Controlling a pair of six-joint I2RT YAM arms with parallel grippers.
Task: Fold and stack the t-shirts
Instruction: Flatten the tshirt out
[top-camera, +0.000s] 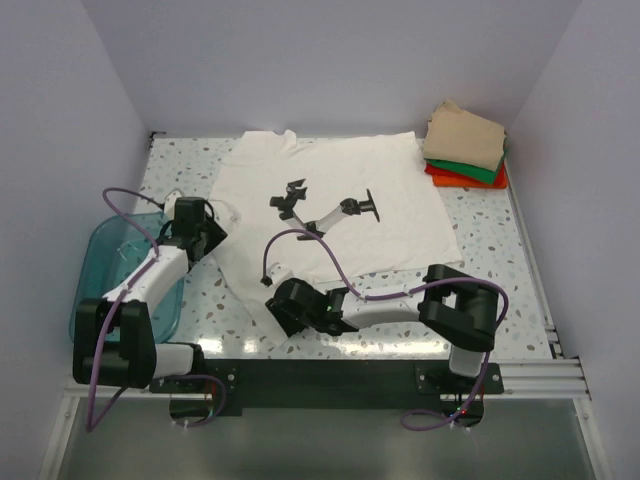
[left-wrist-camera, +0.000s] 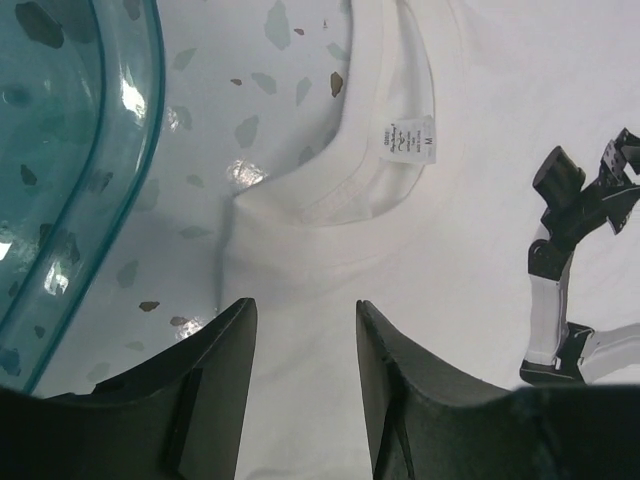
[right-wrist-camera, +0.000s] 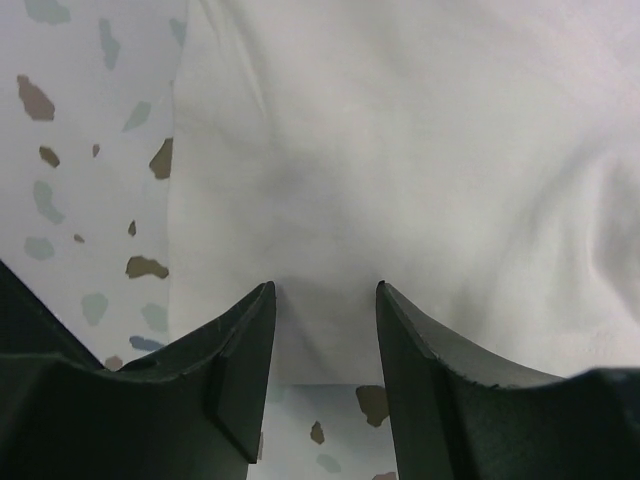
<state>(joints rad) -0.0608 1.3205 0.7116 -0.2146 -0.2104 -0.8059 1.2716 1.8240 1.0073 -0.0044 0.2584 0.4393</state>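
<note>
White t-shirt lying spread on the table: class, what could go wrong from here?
1. The right gripper sits at the edge of the white t-shirt; it may pinch only one layer or miss, skewing the fold.
2. The left gripper, near the collar, works close to the teal bin; a sideways swing could knock it.
3. The t-shirt reaches close to the folded stack, which a pull might disturb.

Bright, even overhead light, just soft faint shadows on the counter (top-camera: 490, 240). Teal bin (left-wrist-camera: 70, 120) has a few glare spots in the left wrist view, and the white t-shirt (right-wrist-camera: 400, 150) looks kinda washed out up close.
</note>
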